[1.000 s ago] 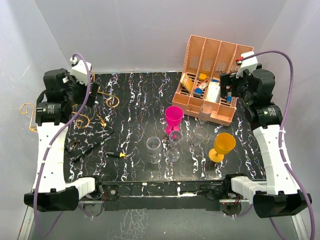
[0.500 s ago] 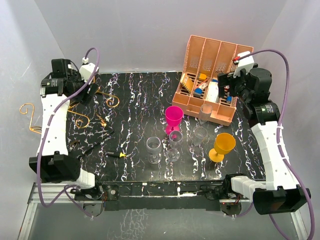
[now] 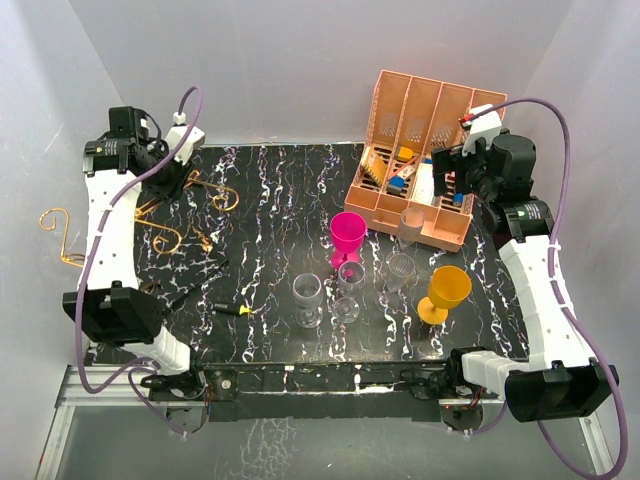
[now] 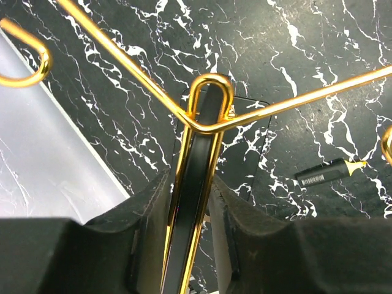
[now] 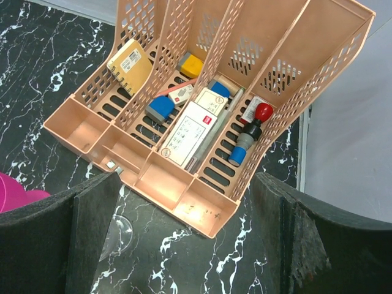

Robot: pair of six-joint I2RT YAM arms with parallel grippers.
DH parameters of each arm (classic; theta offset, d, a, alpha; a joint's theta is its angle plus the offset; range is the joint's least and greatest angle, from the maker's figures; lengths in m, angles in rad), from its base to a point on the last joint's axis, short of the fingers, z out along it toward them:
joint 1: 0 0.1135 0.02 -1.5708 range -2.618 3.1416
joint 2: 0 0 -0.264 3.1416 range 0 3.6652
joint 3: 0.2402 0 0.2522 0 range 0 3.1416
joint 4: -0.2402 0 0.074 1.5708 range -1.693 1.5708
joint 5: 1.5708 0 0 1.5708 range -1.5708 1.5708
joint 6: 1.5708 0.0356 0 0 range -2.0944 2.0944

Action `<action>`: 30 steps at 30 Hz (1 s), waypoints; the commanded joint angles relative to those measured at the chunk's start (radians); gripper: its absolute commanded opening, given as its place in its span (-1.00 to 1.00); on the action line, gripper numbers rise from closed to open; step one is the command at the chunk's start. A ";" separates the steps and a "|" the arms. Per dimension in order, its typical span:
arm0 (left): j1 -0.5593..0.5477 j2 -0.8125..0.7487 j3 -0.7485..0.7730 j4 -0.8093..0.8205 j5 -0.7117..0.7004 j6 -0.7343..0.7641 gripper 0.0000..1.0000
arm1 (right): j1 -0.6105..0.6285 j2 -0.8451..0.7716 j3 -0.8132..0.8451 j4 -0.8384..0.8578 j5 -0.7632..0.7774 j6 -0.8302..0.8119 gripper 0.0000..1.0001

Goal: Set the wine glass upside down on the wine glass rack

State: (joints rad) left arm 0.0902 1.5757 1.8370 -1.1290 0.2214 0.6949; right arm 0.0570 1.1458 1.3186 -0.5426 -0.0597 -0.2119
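Note:
The gold wire wine glass rack (image 3: pixel 190 195) stands at the table's far left, its scroll arms reaching out past the edge. My left gripper (image 3: pixel 168 166) is on top of it. In the left wrist view the rack's looped central post (image 4: pixel 208 86) runs between my fingers (image 4: pixel 147 214), which press on both sides; gripper (image 4: pixel 191 211) shut on it. Several wine glasses stand mid-table: clear ones (image 3: pixel 308 297), a magenta one (image 3: pixel 348 235) and an orange one (image 3: pixel 445 292). My right gripper (image 3: pixel 450 178) hangs open above the organiser's front edge, nothing between its fingers (image 5: pixel 184 239).
A salmon-pink file organiser (image 3: pixel 425 150) with small office items fills the far right (image 5: pixel 202 122). A yellow highlighter (image 4: pixel 331 171) and a black pen (image 3: pixel 190 295) lie near the rack. A clear glass foot (image 5: pixel 116 233) sits just before the organiser.
My left arm has moved down at the rack, and its jaws have closed from wide open onto the post. The right arm has edged slightly left.

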 commanded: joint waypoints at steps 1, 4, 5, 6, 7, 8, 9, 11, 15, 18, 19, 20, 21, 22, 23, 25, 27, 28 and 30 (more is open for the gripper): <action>0.005 0.035 0.079 -0.015 0.079 -0.015 -0.49 | 0.001 0.001 0.010 0.055 -0.007 -0.011 0.97; 0.005 0.068 0.118 -0.010 0.112 -0.042 -0.58 | -0.001 0.006 0.007 0.055 -0.013 -0.012 0.97; 0.004 0.078 0.128 -0.004 0.123 -0.059 -0.60 | -0.003 0.009 0.007 0.054 -0.015 -0.012 0.97; 0.004 0.089 0.137 0.003 0.135 -0.073 -0.62 | -0.003 0.012 0.007 0.053 -0.018 -0.011 0.97; 0.003 0.101 0.148 0.012 0.149 -0.089 -0.64 | -0.002 0.015 0.009 0.051 -0.017 -0.011 0.97; 0.003 0.114 0.158 0.023 0.159 -0.107 -0.66 | -0.002 0.017 0.013 0.050 -0.017 -0.011 0.97; 0.001 0.128 0.172 0.033 0.167 -0.127 -0.69 | -0.002 0.019 0.017 0.049 -0.019 -0.011 0.97; -0.005 0.166 0.214 0.047 0.177 -0.168 -0.72 | -0.002 0.024 0.024 0.045 -0.021 -0.012 0.97; -0.026 0.241 0.302 0.079 0.163 -0.261 -0.95 | -0.002 0.031 0.028 0.046 -0.018 -0.010 0.97; -0.038 0.275 0.341 0.127 0.133 -0.340 -1.00 | -0.003 0.032 0.028 0.045 -0.011 -0.011 0.97; -0.047 0.280 0.345 0.148 0.126 -0.364 -0.99 | -0.002 0.033 0.026 0.045 -0.010 -0.012 0.97; -0.056 0.283 0.346 0.178 0.110 -0.389 -0.98 | -0.003 0.032 0.027 0.046 -0.009 -0.013 0.97; -0.064 0.286 0.344 0.201 0.093 -0.415 -0.98 | -0.002 0.032 0.027 0.046 -0.008 -0.013 0.97; -0.073 0.289 0.341 0.223 0.072 -0.442 -0.98 | -0.003 0.035 0.026 0.046 -0.007 -0.014 0.97; -0.081 0.295 0.339 0.240 0.053 -0.469 -0.97 | -0.003 0.035 0.027 0.046 -0.007 -0.014 0.97; -0.101 0.309 0.344 0.267 -0.016 -0.539 -0.97 | -0.002 0.040 0.027 0.047 -0.008 -0.014 0.97; -0.110 0.337 0.360 0.268 -0.060 -0.613 -0.98 | -0.003 0.044 0.030 0.046 -0.009 -0.014 0.97; -0.110 0.354 0.376 0.258 -0.068 -0.636 -0.98 | -0.002 0.047 0.031 0.047 -0.010 -0.015 0.97; -0.112 0.384 0.410 0.237 -0.075 -0.673 -0.98 | -0.003 0.050 0.033 0.047 -0.013 -0.016 0.97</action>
State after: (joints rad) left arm -0.0036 1.9129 2.1715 -0.9569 0.1848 0.1780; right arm 0.0570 1.1885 1.3186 -0.5438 -0.0746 -0.2127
